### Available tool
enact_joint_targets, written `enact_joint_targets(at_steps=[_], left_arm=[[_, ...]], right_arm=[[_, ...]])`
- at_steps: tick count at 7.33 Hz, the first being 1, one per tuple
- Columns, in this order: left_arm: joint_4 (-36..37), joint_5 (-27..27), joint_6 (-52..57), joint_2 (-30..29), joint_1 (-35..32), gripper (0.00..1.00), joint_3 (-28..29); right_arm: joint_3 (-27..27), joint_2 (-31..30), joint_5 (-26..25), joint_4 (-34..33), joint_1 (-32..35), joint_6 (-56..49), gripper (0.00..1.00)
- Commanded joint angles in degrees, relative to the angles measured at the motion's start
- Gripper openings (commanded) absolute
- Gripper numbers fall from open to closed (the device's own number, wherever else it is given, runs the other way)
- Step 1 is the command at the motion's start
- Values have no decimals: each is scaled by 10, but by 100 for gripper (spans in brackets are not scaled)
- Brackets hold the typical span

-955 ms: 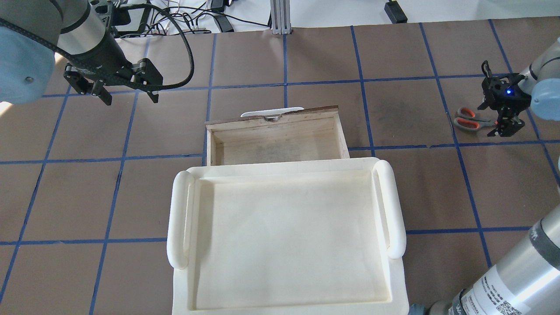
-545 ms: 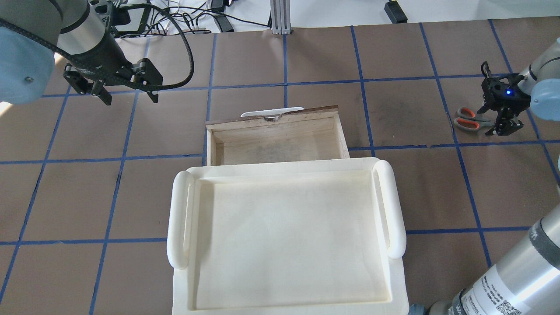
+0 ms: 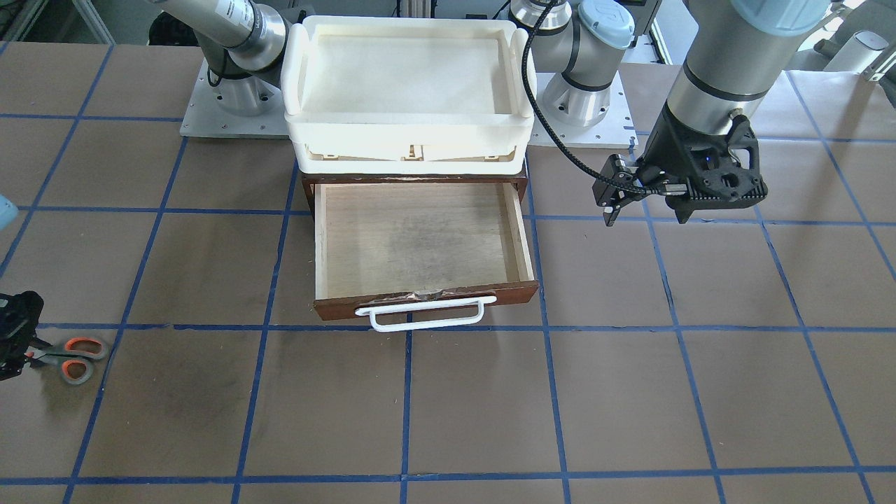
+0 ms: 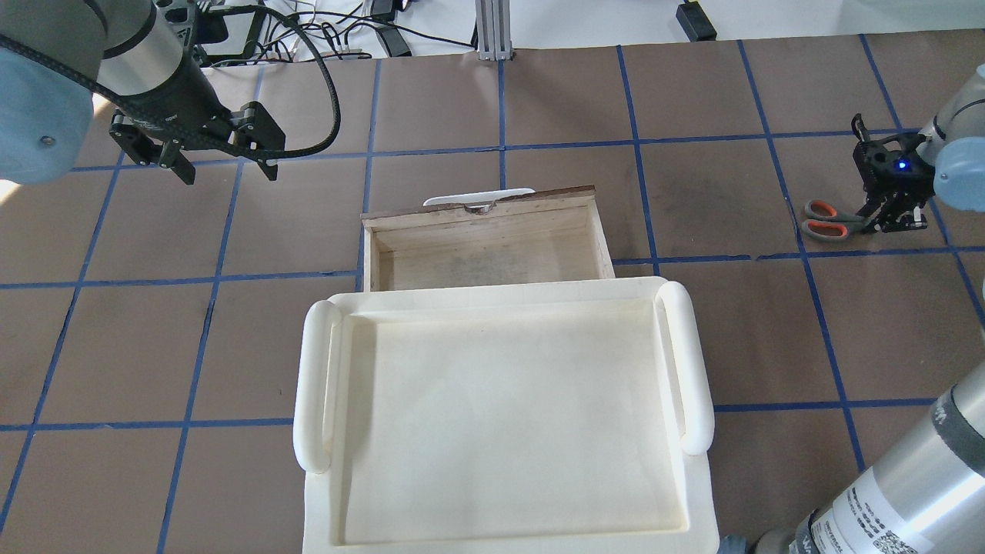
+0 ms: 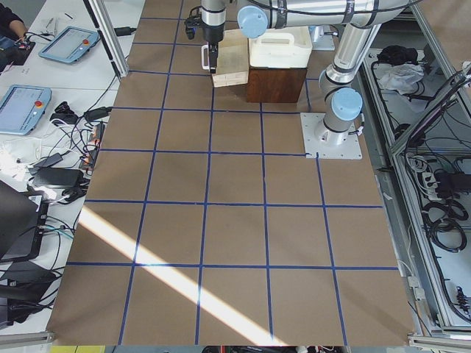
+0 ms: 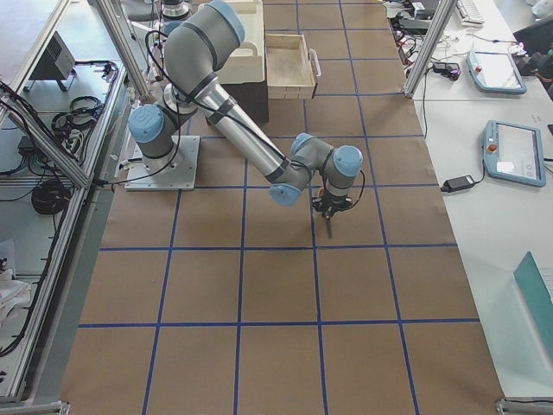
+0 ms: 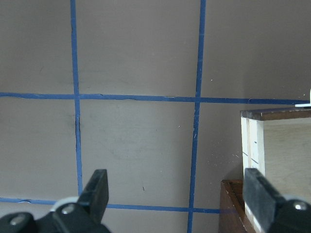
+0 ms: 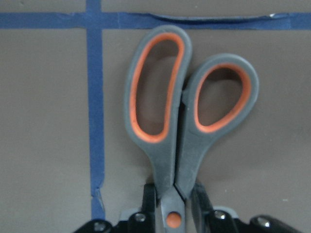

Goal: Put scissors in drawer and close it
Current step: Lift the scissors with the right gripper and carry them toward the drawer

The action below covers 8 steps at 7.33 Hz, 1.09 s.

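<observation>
The scissors (image 4: 827,219), with grey handles lined orange, lie on the brown table at the far right, handles pointing toward the drawer. My right gripper (image 4: 886,221) is closing on them at the orange pivot (image 8: 170,219); its fingers (image 8: 148,199) are on both sides and the blades are hidden. The scissors also show in the front view (image 3: 73,357) beside that gripper (image 3: 28,353). The drawer (image 4: 477,206) stands pulled open and empty, with its white handle (image 3: 420,316) on the far side. My left gripper (image 4: 227,173) is open and empty, hovering left of the drawer (image 7: 252,145).
A cream-white plastic tray (image 4: 692,369) sits on top of the brown cabinet (image 3: 308,189) that houses the drawer. Blue tape lines grid the table. Cables and tablets lie beyond the far edge (image 4: 323,31).
My right gripper is closing on the scissors near the pivot. The handles came together and shifted slightly toward the robot. My left gripper has barely moved.
</observation>
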Motion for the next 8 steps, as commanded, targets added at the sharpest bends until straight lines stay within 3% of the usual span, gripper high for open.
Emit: enact_joint_targets(at_steps=[1, 3, 4, 7, 8], left_arm=[[0, 0, 1, 0, 0, 100, 0], [0, 0, 1, 0, 0, 100, 0], [0, 1, 1, 0, 0, 100, 0], [0, 1, 2, 1, 0, 100, 0], [0, 1, 2, 2, 0, 100, 0]], right_arm=[[-6, -3, 2, 1, 3, -2, 0], [-9, -30, 2, 9, 14, -4, 0], [-9, -84, 14, 39, 20, -2, 0], [-64, -217, 85, 213, 40, 45, 0], [-75, -241, 84, 235, 79, 88, 0]])
